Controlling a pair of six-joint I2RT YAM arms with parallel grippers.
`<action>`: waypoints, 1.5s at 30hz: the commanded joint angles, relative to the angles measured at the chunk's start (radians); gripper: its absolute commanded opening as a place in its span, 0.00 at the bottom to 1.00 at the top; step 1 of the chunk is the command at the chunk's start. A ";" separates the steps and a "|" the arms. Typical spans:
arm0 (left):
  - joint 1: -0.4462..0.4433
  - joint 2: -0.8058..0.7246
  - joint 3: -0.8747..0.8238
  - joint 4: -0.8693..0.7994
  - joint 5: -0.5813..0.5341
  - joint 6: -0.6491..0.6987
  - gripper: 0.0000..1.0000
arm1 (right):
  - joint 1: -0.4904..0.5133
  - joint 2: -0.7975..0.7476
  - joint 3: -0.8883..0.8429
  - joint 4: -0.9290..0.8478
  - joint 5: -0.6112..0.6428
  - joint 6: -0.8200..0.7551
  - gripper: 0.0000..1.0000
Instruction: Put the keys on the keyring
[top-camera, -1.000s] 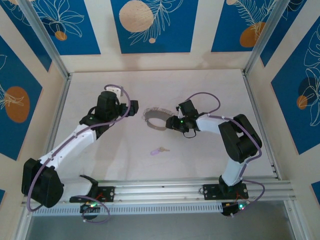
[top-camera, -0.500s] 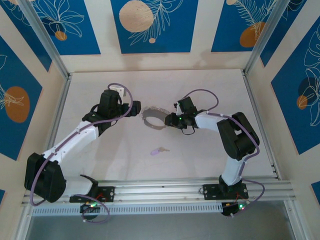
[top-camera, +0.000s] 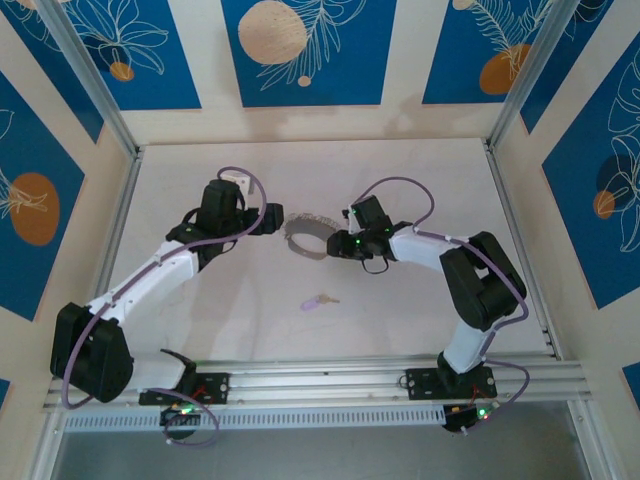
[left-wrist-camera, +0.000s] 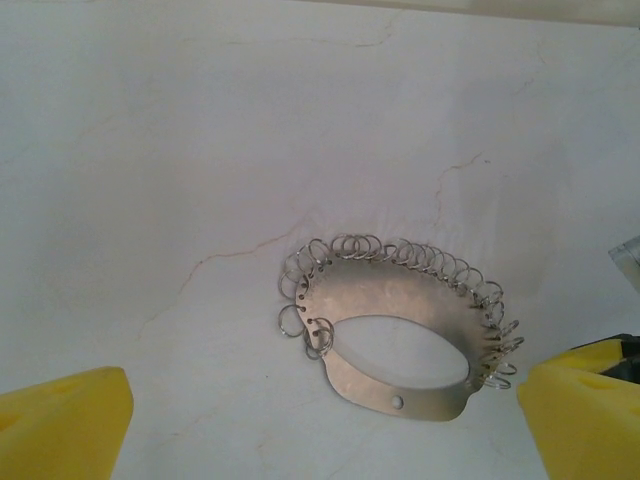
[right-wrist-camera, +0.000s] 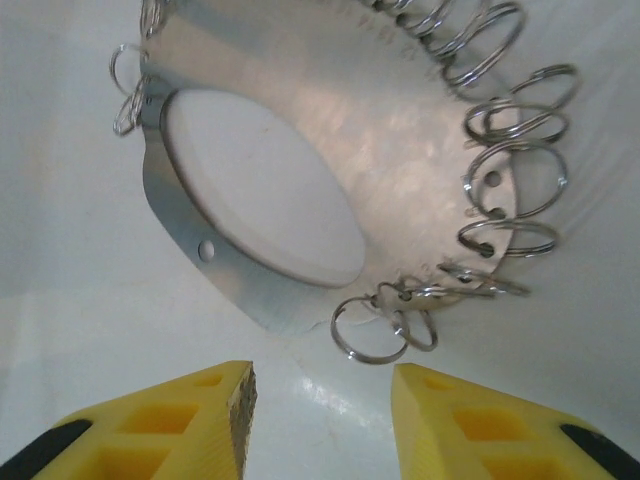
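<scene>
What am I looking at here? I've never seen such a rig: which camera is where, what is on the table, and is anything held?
Two robot arms are bolted at the near edge of a white table, each ending in a two-finger pincer. The wide picture comes from a fixed camera above and behind them. The two close-ups come from a camera on each wrist, its yellow fingers at the bottom. On the table lies a metal keyring fringed with small loops and, nearer the bases, a small lilac-headed key. The left pincer and the right pincer both face the keyring, open, holding nothing.
</scene>
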 joint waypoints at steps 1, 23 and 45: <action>0.001 0.024 0.053 -0.032 0.030 -0.027 1.00 | 0.025 -0.017 0.034 -0.092 0.061 -0.150 0.41; 0.002 0.068 0.086 -0.048 0.116 -0.027 1.00 | 0.080 0.083 0.153 -0.163 0.172 -0.439 0.35; -0.094 0.320 0.265 -0.294 0.216 0.344 0.97 | -0.053 -0.268 -0.039 -0.225 0.139 -0.081 0.50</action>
